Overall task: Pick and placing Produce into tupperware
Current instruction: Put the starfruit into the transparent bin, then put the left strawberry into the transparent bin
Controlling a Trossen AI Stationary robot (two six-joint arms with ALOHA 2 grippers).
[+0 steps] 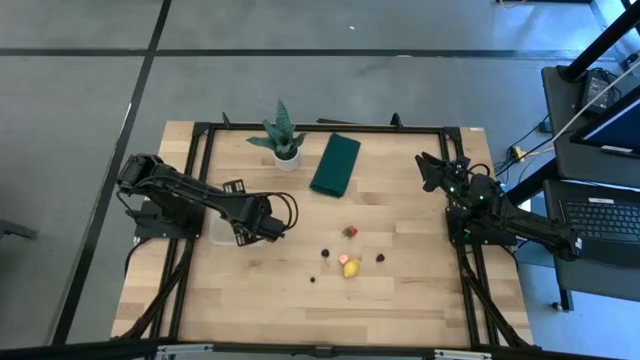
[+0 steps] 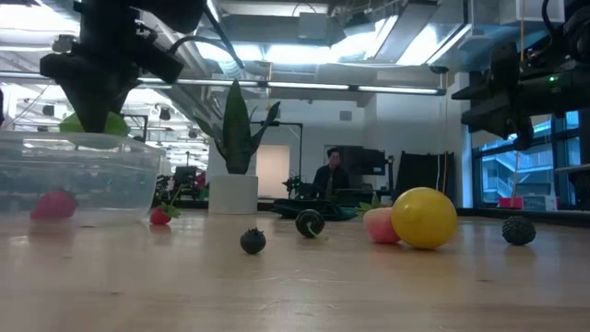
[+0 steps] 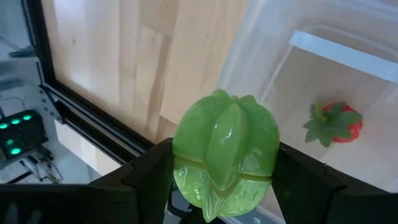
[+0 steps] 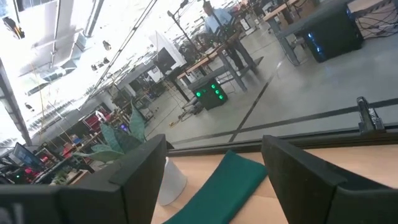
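The left gripper [image 3: 224, 186] clasps the green leafy piece [image 3: 225, 152] above the tupperware [image 3: 336, 50]; no writing shows.

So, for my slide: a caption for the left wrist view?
Left hand holds the green leafy piece above the tupperware, a strawberry already inside.

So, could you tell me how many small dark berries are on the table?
3. In the high view, one dark berry lies lowest and leftmost, another up-left of the yellow piece, the third to its right. None show in the tupperware.
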